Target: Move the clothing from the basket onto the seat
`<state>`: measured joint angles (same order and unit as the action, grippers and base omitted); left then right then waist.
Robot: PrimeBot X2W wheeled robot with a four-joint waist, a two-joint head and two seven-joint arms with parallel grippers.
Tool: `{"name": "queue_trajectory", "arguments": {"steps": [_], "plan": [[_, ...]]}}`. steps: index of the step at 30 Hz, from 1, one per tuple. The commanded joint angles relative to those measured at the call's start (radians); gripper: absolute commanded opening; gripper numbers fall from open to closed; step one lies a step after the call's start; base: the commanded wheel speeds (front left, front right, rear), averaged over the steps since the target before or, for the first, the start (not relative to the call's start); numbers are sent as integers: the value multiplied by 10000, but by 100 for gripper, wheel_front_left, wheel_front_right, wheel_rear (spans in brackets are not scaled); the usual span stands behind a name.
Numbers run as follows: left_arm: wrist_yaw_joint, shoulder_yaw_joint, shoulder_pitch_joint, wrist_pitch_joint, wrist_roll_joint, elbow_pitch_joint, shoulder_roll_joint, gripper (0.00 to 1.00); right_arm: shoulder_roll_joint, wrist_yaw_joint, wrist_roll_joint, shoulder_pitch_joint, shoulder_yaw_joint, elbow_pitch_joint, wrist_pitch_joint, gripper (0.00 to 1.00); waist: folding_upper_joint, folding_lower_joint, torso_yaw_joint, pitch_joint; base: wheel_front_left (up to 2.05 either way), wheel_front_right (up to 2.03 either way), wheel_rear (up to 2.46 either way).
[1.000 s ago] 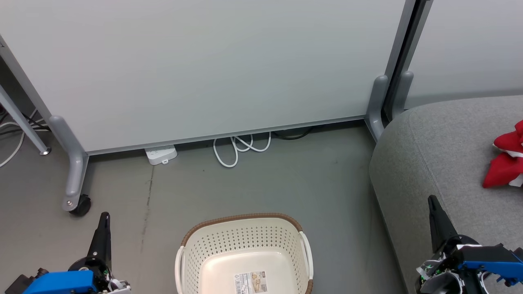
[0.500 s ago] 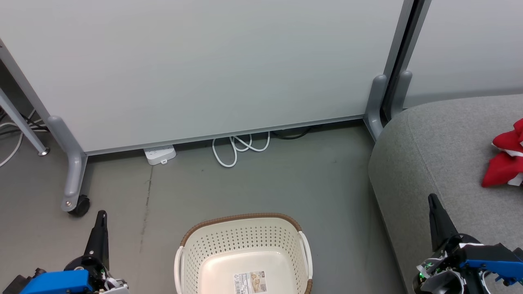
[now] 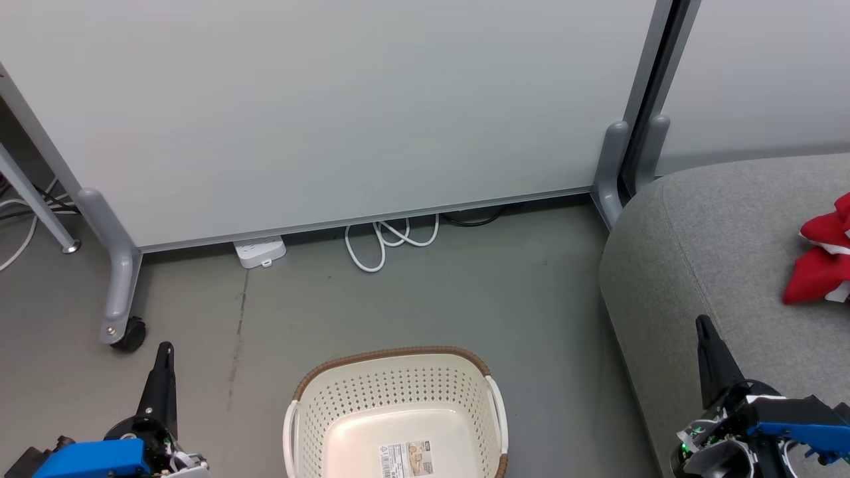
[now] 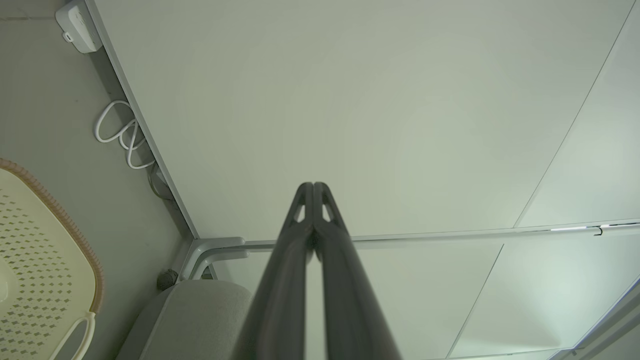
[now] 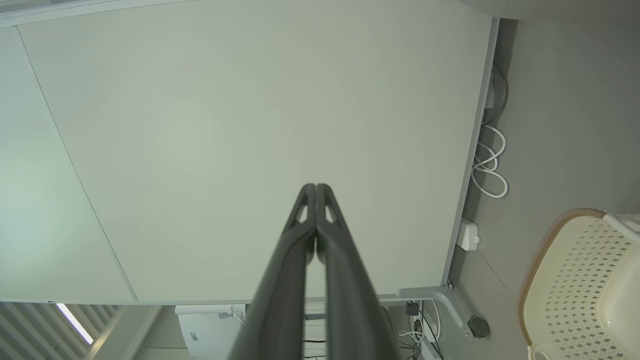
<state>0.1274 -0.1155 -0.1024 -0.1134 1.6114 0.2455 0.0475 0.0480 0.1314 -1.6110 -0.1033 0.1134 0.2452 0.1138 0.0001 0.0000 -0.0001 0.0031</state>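
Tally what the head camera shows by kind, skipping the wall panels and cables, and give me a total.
Basket: 1
Sofa: 1
Red clothing heap: 1
Power strip: 1
Pincers: 2, left pincer and right pincer
Total: 6

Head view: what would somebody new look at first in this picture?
The bright red clothes pop out first, bunched on the grey sofa at the far right edge. Next comes the cream basket with its brown rim, low in the middle on the floor; the part in view holds just a sticker. The left gripper and the right gripper poke up dark and pointy near the bottom corners, both shut.
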Motion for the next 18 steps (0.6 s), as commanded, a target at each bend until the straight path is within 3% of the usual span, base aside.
{"name": "queue_trajectory", "arguments": {"steps": [1,18], "plan": [[60,-7,-115,-48,27,-42,51,0,41,-14,-37,-113,15,6,14,0,-1,0,1,0,0,0,0],[61,-5,-114,-47,28,-43,52,0,41,-14,-37,-113,14,6,13,0,-1,0,1,0,0,0,0]]}}
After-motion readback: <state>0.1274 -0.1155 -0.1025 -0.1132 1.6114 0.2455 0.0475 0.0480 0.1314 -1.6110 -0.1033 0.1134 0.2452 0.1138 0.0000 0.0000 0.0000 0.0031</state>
